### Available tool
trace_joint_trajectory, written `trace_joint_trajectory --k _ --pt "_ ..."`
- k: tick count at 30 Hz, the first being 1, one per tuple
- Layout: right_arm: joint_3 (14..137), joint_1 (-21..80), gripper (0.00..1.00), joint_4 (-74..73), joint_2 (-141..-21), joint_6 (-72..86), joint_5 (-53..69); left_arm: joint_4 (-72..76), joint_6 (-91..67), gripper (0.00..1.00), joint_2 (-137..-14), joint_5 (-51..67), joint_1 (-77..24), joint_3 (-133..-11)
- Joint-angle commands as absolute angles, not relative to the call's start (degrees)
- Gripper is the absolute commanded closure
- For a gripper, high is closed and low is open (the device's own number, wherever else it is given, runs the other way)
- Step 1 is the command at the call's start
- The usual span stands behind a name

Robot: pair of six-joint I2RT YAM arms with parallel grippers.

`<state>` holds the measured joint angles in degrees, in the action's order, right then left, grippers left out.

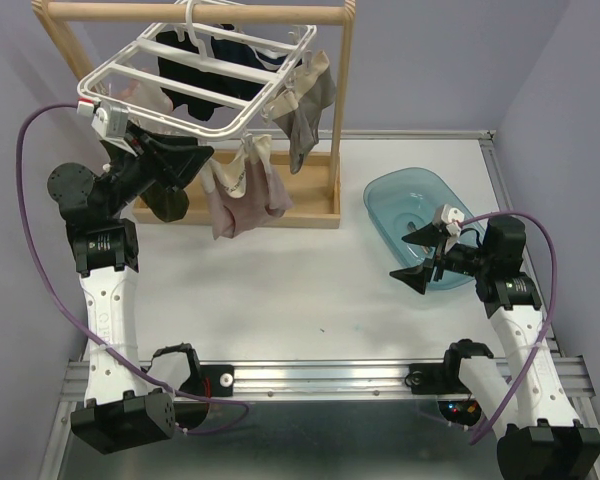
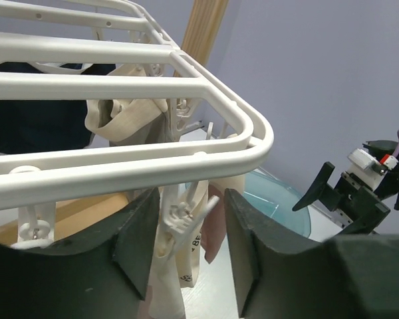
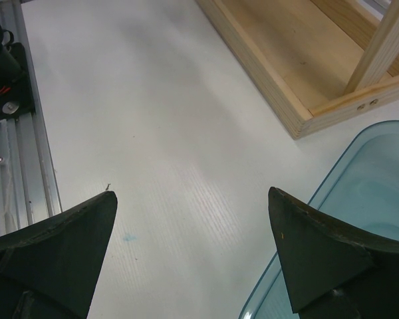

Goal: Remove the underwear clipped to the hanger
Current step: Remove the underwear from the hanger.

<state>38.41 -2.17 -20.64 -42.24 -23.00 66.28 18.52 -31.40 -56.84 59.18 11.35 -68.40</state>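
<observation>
One white clip [image 2: 185, 216] hangs upright between the nearer, left end effector's [image 2: 189, 206] part-open, empty jaws (cream underwear [image 2: 165, 287] dangling below it).

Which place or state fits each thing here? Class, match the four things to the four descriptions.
Things:
1. hanger
2. bowl
3. left fingers
4. right fingers

Descriptions:
a. either side of a clip
b. spread wide above the table
c. hooked on the wooden rail
d. on the table, right of the wooden stand

Pairs: 1-c, 2-d, 3-a, 4-b
</observation>
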Motion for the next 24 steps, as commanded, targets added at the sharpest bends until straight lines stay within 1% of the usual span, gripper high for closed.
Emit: trace_joint_trajectory --k 1,3,4,6,8,9,10,12,14,15,17,18,20,21,24 --pt "40.87 -2.11 0.00 -20.83 -41.75 -23.73 67.68 23.90 -33.30 0.54 -56.25 60.91 11.69 -70.66" --pt "40.96 -2.11 0.00 -20.83 -41.75 -23.82 67.76 24.08 -33.66 0.60 -56.51 61.35 11.60 -71.01" --pt "40.87 -2.11 0.00 -20.92 -41.84 -23.82 67.76 24.00 -33.84 0.66 -56.51 61.43 11.69 -71.02" --pt "40.96 -2.11 0.00 -20.92 -41.75 -23.82 67.76 24.08 -33.92 0.73 -56.69 61.61 11.69 -70.93" --pt "40.87 -2.11 0.00 -21.00 -41.75 -23.91 67.76 24.17 -34.01 0.82 -56.60 61.87 11.60 -70.67" --pt "40.96 -2.11 0.00 -21.01 -41.84 -23.91 67.76 24.26 -34.01 0.92 -56.60 61.96 11.69 -70.66" --pt "41.04 -2.11 0.00 -21.09 -41.92 -23.99 67.76 24.34 -34.10 0.95 -56.60 61.96 11.60 -70.58" --pt "40.96 -2.11 0.00 -21.09 -41.92 -24.00 67.76 24.34 -34.10 0.95 -56.51 61.96 11.69 -70.58" --pt "40.96 -2.11 0.00 -21.09 -41.92 -23.99 67.76 24.35 -34.28 0.88 -56.25 61.88 11.69 -70.40" --pt "40.96 -2.11 0.00 -21.18 -41.92 -24.08 67.76 24.17 -34.28 0.81 -56.08 61.53 11.60 -70.31" --pt "41.04 -2.11 0.00 -21.27 -42.01 -24.08 67.76 23.30 -33.84 0.73 -55.37 60.74 11.60 -70.05" --pt "40.96 -2.11 0.00 -21.27 -42.01 -24.17 67.76 21.55 -32.62 0.66 -55.11 60.30 11.69 -70.05" --pt "41.04 -2.11 0.00 -21.44 -42.01 -24.26 67.76 19.52 -31.12 0.60 -53.88 58.72 11.69 -70.14" --pt "40.96 -2.11 0.00 -21.45 -42.01 -24.34 67.76 17.60 -29.46 0.54 -53.27 58.10 11.69 -70.05" --pt "40.96 -2.11 0.00 -21.62 -42.10 -24.52 67.85 14.16 -26.73 0.43 -50.72 54.85 11.69 -70.05"
